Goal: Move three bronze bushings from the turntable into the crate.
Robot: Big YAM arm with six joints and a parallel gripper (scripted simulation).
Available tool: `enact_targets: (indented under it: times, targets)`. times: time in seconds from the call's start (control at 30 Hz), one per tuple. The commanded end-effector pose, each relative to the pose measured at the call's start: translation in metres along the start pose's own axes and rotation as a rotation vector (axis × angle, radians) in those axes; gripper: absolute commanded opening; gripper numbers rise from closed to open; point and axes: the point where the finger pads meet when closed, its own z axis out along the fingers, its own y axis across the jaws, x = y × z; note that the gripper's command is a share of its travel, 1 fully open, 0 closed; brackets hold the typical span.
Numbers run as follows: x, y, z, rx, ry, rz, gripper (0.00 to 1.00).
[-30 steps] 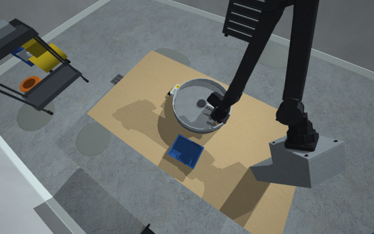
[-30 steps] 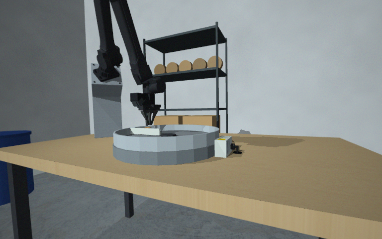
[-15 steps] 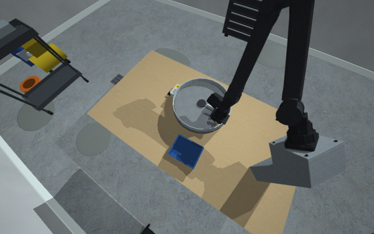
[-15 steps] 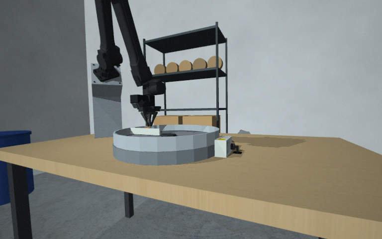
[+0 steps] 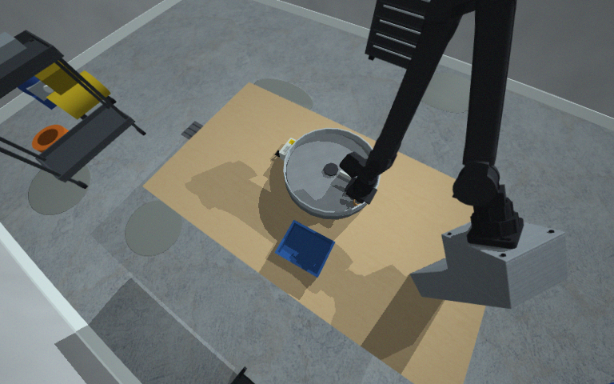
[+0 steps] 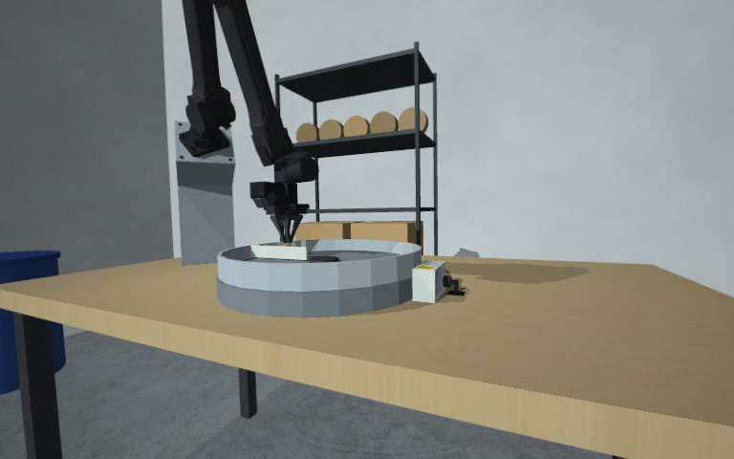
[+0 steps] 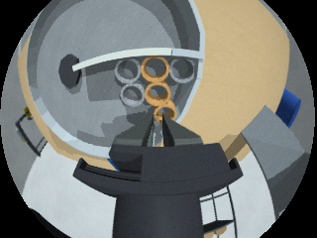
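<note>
Counted on the turntable (image 5: 288, 174) (image 6: 319, 276) (image 7: 202, 36): three bronze bushings (image 7: 143, 69), three grey bushings (image 7: 117, 70). Counted near the tabletop's long edge: one blue crate (image 5: 309, 242). Turntables: one.

"What colour is the robot arm (image 5: 486, 90) (image 6: 202, 48)?"

"Matte black, with long, smooth, straight-sided links and a chunky rounded joint housing (image 5: 476, 183) (image 6: 209, 111) near the base."

"And the end effector (image 6: 286, 241) (image 7: 158, 117)?"

"Black too: a broad, blocky body (image 7: 180, 161) carrying dark grey, tapering, wedge-shaped fingers."
</note>
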Motion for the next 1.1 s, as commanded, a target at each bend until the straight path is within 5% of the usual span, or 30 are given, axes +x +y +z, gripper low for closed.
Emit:
enact_targets:
  times: [0.0, 1.07]
  targets:
    - [0.0031, 0.0007, -0.0027, -0.010, 0.007, -0.013, 0.12]
    - [-0.0017, 0.0068, -0.0048, -0.016, 0.003, -0.007, 0.12]
